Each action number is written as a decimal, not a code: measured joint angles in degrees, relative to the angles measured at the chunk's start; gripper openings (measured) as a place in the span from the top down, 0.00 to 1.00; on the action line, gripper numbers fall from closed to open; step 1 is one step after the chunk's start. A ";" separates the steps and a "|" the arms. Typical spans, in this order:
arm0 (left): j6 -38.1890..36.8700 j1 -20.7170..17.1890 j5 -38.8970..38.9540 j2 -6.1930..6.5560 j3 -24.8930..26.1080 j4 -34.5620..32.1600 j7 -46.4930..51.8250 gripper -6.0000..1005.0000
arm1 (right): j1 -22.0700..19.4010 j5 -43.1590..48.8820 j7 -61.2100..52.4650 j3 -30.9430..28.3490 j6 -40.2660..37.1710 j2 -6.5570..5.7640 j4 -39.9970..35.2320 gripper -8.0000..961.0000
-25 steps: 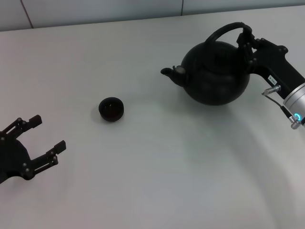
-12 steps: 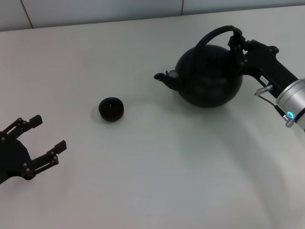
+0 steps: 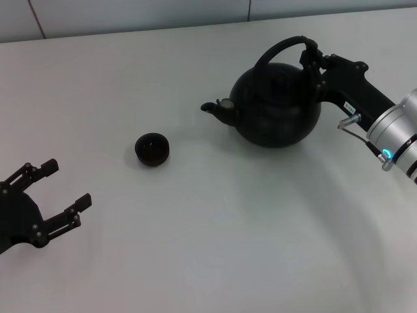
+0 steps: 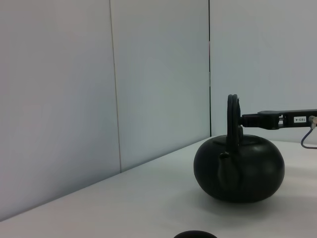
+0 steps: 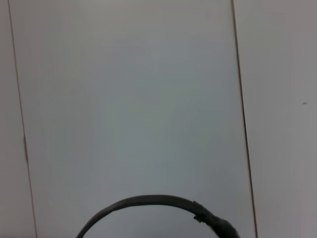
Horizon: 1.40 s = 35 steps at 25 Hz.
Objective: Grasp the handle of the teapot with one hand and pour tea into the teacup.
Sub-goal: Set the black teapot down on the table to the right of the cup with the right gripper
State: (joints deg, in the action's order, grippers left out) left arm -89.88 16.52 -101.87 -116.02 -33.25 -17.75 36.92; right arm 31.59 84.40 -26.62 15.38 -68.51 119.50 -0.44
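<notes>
The round black teapot (image 3: 273,107) hangs at the right of the head view, its spout (image 3: 212,108) pointing left toward the teacup. My right gripper (image 3: 313,60) is shut on the right end of its arched handle (image 3: 281,47). The left wrist view shows the teapot (image 4: 240,168) spout-on, with the right gripper (image 4: 267,120) holding the handle (image 4: 232,114). Only the handle's arc (image 5: 148,202) shows in the right wrist view. The small dark teacup (image 3: 152,149) stands on the white table left of the teapot, apart from it. My left gripper (image 3: 55,195) rests open at the near left.
The white table (image 3: 208,235) stretches across the head view, with pale wall panels (image 3: 130,13) behind its far edge. The teacup's rim (image 4: 194,234) peeks in at the edge of the left wrist view.
My right gripper has carried the teapot leftward, toward the teacup, over the last second. The left arm and the teacup have stayed where they were.
</notes>
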 joint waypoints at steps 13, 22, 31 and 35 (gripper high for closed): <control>-0.22 -0.29 0.00 -0.06 -0.05 0.00 0.00 0.16 | -0.18 -0.02 0.00 0.09 2.02 -0.06 0.00 0.90; -0.72 -0.75 0.11 -0.09 0.03 0.00 0.00 0.16 | -0.55 -0.07 -0.21 0.00 1.34 -0.05 0.01 0.89; -1.07 -1.22 0.29 -0.09 0.03 0.00 -0.07 0.16 | -1.20 -0.34 -0.27 -0.34 -0.15 0.01 0.09 0.75; -1.44 -1.43 0.34 -0.09 0.02 0.00 -0.09 0.16 | -1.51 -0.56 -0.25 -0.43 -0.53 0.04 0.09 0.63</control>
State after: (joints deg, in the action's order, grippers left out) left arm -91.31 15.09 -101.53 -116.11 -33.22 -17.75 36.82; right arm 30.08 83.85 -26.88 14.94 -69.05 119.53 -0.35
